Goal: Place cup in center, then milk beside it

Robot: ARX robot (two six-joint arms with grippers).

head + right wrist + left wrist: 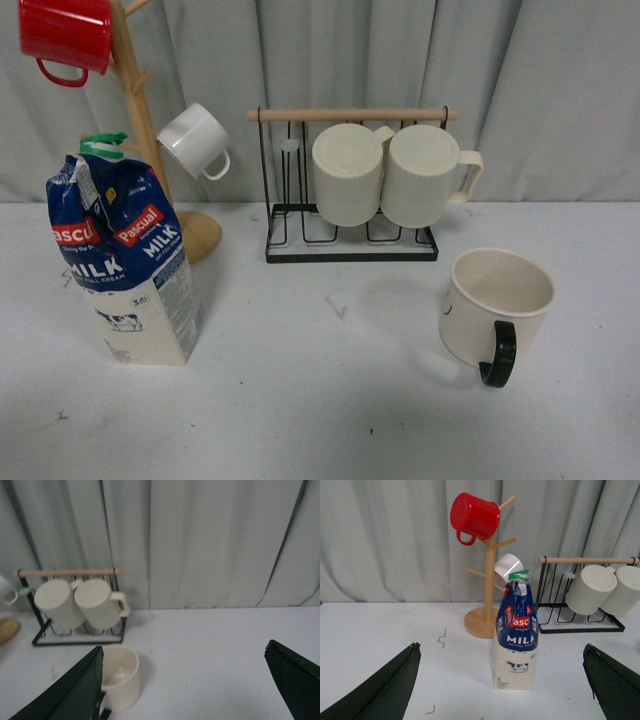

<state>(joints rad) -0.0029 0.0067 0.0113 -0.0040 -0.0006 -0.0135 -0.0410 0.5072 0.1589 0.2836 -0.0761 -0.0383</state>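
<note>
Cup sat upright on the right side of the table, just in front of the wire rack. Its handle faced the robot, and it was not yet in the middle. It was cream and smooth with a glossy black loop handle. It looked stiff, probably ceramic: fairly heavy, slippery glaze, chips if knocked. Best hold was likely across the rim wall, away from the handle. Milk stood on the left side near the wooden mug tree. It had a blue top, white base, red label, green cap and a crumpled top. The carton walls would dent, so grip the mid body gently. Left fingers were spread wide and empty. Right fingers were spread wide and empty too.
</note>
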